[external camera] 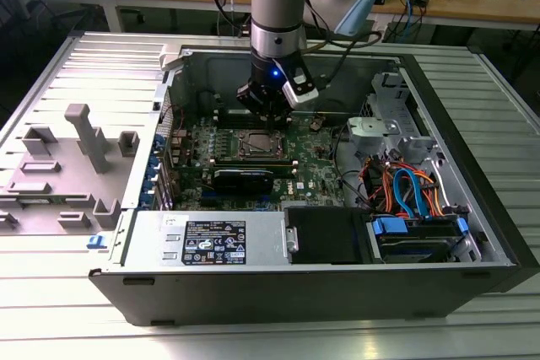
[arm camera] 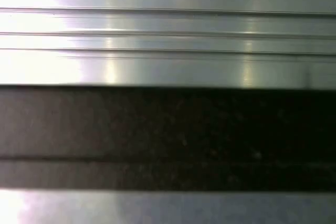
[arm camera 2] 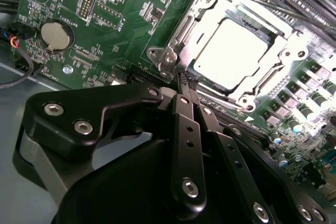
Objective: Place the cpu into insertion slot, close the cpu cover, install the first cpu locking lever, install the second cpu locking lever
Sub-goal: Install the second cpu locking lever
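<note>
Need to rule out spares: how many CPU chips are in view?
1: the cpu lies inside the window of the cpu cover, beside the gripper; others may be hidden.

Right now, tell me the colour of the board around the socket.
Green, clearest in the second wrist view: the board around the socket.

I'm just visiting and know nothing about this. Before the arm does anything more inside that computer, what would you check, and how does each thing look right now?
1. Chip seated: the cpu lies flat inside the insertion slot. Ok.
2. Frame down: the cpu cover lies flat around the chip, its window showing the metal top. Ok.
3. Locking levers latched: I see no lever clearly enough to judge. Cannot tell.
4. Gripper position: the gripper has its fingertips together at the corner of the cover, holding nothing that I can make out. Ok.
5. Clearance: in the exterior view the gripper is low inside the computer case, just above the socket. Touching or not: cannot tell.
</note>
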`<state>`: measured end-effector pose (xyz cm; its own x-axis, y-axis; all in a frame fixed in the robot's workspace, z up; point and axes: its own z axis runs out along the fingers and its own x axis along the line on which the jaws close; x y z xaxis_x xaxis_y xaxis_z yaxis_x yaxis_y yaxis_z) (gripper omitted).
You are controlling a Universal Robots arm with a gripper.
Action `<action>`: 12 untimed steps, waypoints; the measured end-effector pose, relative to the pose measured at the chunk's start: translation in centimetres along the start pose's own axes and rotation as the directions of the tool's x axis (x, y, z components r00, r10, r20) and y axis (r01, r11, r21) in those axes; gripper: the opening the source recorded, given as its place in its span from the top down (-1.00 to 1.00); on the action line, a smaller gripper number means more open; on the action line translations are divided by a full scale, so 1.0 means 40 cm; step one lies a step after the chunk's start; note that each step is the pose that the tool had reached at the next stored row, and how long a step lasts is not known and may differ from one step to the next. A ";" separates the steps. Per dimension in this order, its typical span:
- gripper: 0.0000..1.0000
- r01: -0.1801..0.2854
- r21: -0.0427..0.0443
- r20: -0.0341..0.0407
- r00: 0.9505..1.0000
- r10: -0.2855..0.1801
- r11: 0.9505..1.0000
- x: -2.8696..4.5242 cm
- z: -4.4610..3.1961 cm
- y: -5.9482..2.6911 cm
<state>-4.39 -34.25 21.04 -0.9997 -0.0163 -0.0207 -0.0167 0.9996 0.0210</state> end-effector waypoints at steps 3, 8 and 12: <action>0.79 0.000 0.000 0.000 1.000 0.000 1.000 0.000 0.000 -0.016; 0.79 0.000 0.000 0.000 1.000 0.000 1.000 0.000 -0.001 -0.022; 0.79 0.000 0.000 0.000 1.000 0.000 1.000 0.000 -0.009 -0.022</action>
<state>-4.39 -35.15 21.39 -0.9997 -0.0162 -0.0207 -0.0167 0.9996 0.0209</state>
